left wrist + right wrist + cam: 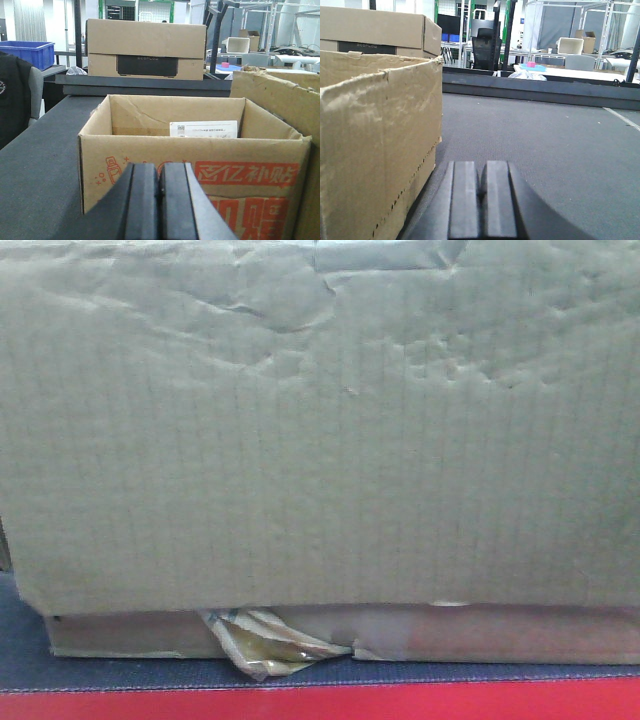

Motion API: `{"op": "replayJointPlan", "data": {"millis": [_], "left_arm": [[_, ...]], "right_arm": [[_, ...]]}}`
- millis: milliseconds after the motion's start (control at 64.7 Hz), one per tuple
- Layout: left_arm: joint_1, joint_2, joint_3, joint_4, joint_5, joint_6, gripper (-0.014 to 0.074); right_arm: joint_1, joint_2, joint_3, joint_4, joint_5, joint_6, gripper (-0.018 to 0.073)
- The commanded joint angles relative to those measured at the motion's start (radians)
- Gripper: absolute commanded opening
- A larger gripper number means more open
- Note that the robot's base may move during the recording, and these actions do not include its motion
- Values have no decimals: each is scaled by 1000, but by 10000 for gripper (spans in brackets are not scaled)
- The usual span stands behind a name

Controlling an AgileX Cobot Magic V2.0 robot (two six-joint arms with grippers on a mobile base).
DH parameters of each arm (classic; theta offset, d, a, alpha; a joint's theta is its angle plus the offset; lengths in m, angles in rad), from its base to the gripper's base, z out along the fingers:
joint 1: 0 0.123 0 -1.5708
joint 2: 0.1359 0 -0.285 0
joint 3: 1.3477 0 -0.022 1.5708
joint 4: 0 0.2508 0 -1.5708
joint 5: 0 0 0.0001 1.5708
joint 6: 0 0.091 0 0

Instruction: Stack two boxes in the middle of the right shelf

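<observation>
The large brown cardboard box (pixel 320 420) fills the front view. Below its lower edge shows the flatter box (pixel 480 632) with a crumpled yellowish tape scrap (pixel 270 642); whether the large one rests on it I cannot tell. The large box's torn wall stands to the right of my left gripper (pixel 159 170) as a ragged edge (pixel 280 100), and to the left of my right gripper (pixel 481 170) as a creased side (pixel 375 135). Both grippers are shut with nothing between the pads. The shelf is in view behind the boxes.
An open carton with red printing (pixel 200 150) stands right in front of the left gripper. A closed carton (pixel 145 47) sits at the back and a blue bin (pixel 30 52) at far left. The boxes stand on a dark grey platform (pixel 545 140) with a red front edge (pixel 320 702).
</observation>
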State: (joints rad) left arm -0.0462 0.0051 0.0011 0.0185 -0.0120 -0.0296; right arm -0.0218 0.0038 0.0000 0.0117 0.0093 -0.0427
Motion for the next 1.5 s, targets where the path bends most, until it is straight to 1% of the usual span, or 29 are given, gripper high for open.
{"op": "replayJointPlan", "data": {"millis": [0,386,417,479,525,587,633,726,819,1019,1158,1267,1359,1436,1483], "left_arm": [[4,-5,-1,-6,-23,0,-111],[4,-5,-1,-6,-32,0,-111],[4,-5,-1,-19,-32,0,-111],[4,-5,-6,-19,-19,0,-111],[4,-5,-30,-19,12,0,-111],[4,-5,-88,-19,91,0,-111],[4,-5,-157,-19,203,0,-111],[4,22,-294,-19,354,0,-111],[4,96,-408,-19,473,0,-111],[4,363,-639,-19,681,0,-111],[4,543,-747,-19,766,0,-111],[4,634,-785,-19,749,0,-111],[4,677,-787,-59,744,0,-111],[4,707,-792,-70,711,0,-111],[4,730,-805,-78,714,0,-111]], "right_arm": [[0,-4,0,0,-17,1,-160],[0,-4,0,0,-17,1,-160],[0,-4,0,0,-17,1,-160],[0,-4,0,0,-17,1,-160],[0,-4,0,0,-17,1,-160],[0,-4,0,0,-17,1,-160],[0,-4,0,0,-17,1,-160],[0,-4,0,0,-17,1,-160],[0,-4,0,0,-17,1,-160],[0,-4,0,0,-17,1,-160],[0,-4,0,0,-17,1,-160],[0,-4,0,0,-17,1,-160],[0,-4,0,0,-17,1,-160],[0,-4,0,0,-17,1,-160],[0,-4,0,0,-17,1,-160]]}}
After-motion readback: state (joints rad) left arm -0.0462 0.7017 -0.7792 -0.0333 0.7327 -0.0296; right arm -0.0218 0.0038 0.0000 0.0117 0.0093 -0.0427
